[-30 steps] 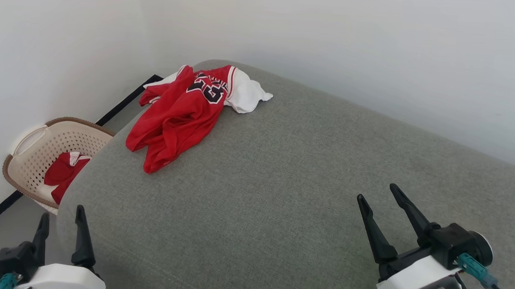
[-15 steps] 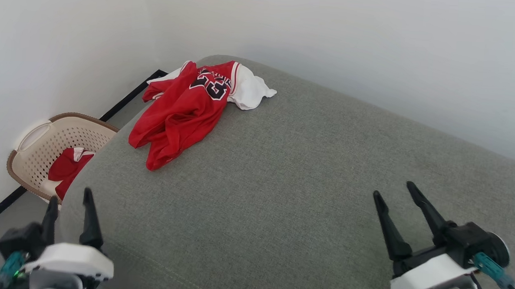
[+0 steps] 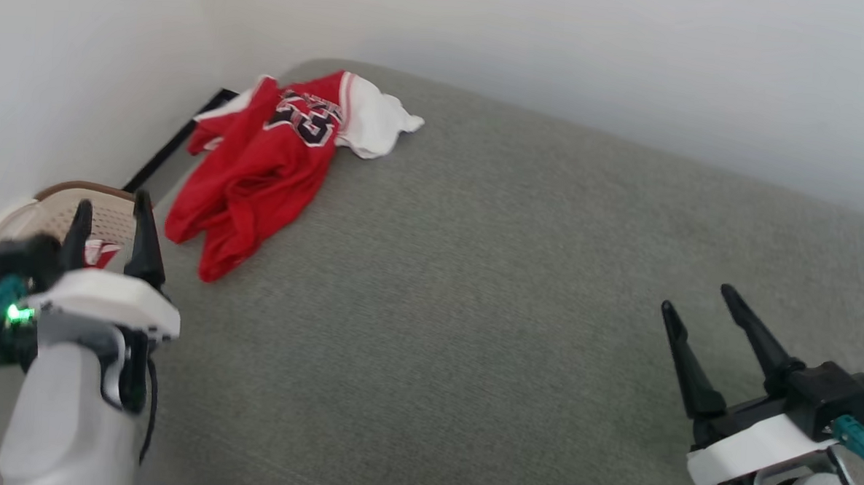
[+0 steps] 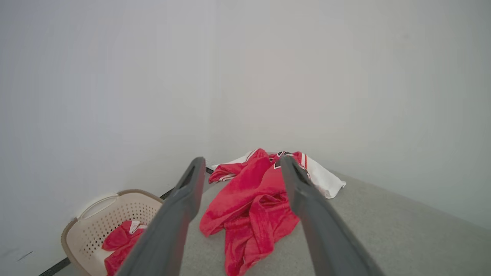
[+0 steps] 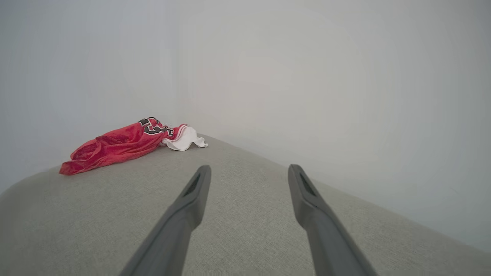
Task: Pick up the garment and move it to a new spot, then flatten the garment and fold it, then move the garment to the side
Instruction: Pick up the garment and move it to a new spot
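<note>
The garment (image 3: 260,162), a red jersey with a white sleeve and a black "23" print, lies crumpled at the far left corner of the grey cushioned surface (image 3: 474,288). It also lies ahead in the left wrist view, garment (image 4: 253,207), and far left in the right wrist view, garment (image 5: 119,143). My left gripper (image 3: 109,210) is raised at the surface's left edge, open and empty, short of the garment. My right gripper (image 3: 699,305) hovers open and empty over the near right of the surface, far from the garment.
A beige perforated basket (image 4: 103,214) stands on the floor left of the surface, holding a small red-white cloth (image 4: 119,245). Pale walls close in behind and to the left. A dark baseboard strip (image 3: 170,143) runs along the left wall.
My left gripper has risen and moved forward toward the garment. The right gripper edged slightly forward. The head camera has shifted, so the whole scene sits further left.
</note>
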{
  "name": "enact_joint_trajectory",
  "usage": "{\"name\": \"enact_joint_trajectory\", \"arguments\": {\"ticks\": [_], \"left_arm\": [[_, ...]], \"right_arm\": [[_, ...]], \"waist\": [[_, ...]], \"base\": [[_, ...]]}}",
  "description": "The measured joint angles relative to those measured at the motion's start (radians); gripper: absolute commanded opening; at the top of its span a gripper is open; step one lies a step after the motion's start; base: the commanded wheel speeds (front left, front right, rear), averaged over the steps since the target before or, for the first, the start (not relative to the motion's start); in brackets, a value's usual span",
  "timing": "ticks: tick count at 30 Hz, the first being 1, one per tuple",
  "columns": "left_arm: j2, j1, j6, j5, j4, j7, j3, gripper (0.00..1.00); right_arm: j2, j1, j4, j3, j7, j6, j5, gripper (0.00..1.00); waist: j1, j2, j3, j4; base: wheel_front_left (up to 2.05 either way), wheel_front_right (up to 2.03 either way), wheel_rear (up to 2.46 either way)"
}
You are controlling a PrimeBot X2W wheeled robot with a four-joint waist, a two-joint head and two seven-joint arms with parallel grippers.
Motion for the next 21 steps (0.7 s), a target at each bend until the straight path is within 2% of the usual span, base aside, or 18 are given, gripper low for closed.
{"name": "enact_joint_trajectory", "arguments": {"ticks": [13, 16, 21], "left_arm": [[0.143, -0.305, 0.000, -0.101, 0.314, 0.000, -0.067, 1.00], [0.160, -0.369, 0.000, -0.104, 0.392, 0.001, -0.067, 1.00], [0.202, -0.477, 0.022, -0.113, 0.517, 0.034, -0.061, 1.00]], "right_arm": [[-0.064, -0.066, -0.057, -0.009, 0.000, 0.000, -0.016, 1.00], [-0.080, -0.079, -0.073, -0.018, 0.000, 0.000, -0.017, 1.00], [-0.106, -0.101, -0.104, -0.022, 0.000, 0.000, -0.023, 1.00]], "waist": [[0.0000, 0.0000, 0.153, -0.115], [0.0000, 0.0000, 0.197, -0.139], [0.0000, 0.0000, 0.271, -0.178]], "base": [[0.00, 0.00, 0.00], [0.00, 0.00, 0.00], [0.00, 0.00, 0.00]]}}
